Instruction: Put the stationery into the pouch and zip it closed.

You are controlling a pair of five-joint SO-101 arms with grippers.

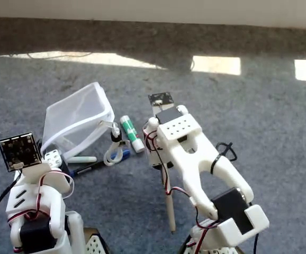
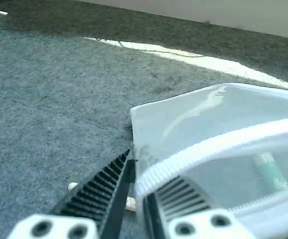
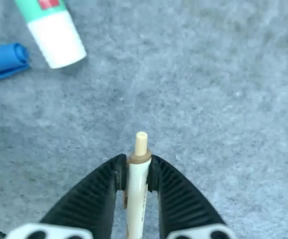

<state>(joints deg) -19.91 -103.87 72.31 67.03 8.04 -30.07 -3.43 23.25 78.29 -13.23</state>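
The white mesh pouch (image 1: 78,123) stands open on the grey carpet, its mouth facing the arms. My left gripper (image 1: 55,157) (image 2: 140,175) is shut on the pouch's zipper edge (image 2: 218,147) at the near corner. My right gripper (image 1: 162,165) (image 3: 137,160) is shut on a cream pen (image 3: 140,149), whose long end trails back toward the arm's base (image 1: 170,209). A green-and-white glue stick (image 1: 132,134) (image 3: 52,27) lies just right of the pouch. A black pen (image 1: 89,168) with a blue cap and a white pen (image 1: 82,159) lie before the pouch mouth.
A white looped clip (image 1: 112,144) stands between the pouch and the glue stick. Bright sun patches (image 1: 216,64) cross the carpet at the back, below a pale wall. Open carpet stretches to the right of the right arm.
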